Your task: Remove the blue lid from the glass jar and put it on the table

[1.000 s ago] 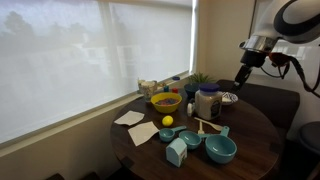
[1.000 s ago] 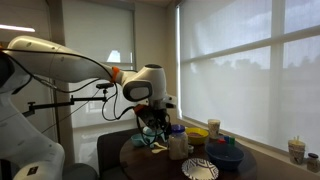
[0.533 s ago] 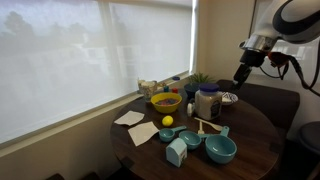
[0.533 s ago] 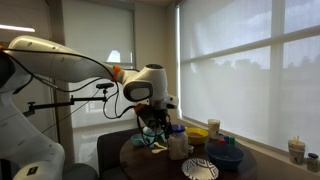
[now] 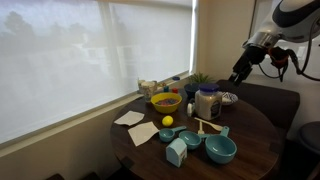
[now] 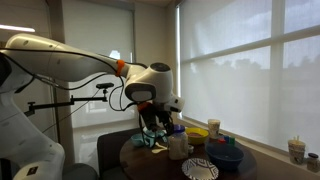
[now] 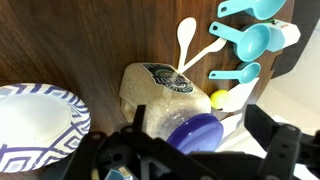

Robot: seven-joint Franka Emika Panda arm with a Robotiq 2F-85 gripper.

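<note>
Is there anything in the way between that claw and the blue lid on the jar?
Nothing visible. The gripper hangs open in the air, and the wrist view shows the blue lid on the glass jar beneath it, uncovered. The white spoons and teal scoops lie aside on the table.

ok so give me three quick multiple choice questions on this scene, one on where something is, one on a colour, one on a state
1. Where is the blue lid?
A) flat on the table
B) on top of the glass jar
C) inside a cup

2. What colour is the bowl nearest the window?
A) yellow
B) red
C) white

3. How are the fingers?
A) shut on the lid
B) shut on a spoon
C) open, holding nothing

Answers:
1 B, the wrist view shows the lid capping the jar.
2 A, the bowl is plainly yellow in an exterior view.
3 C, the fingers stand wide apart with nothing between them.
</note>
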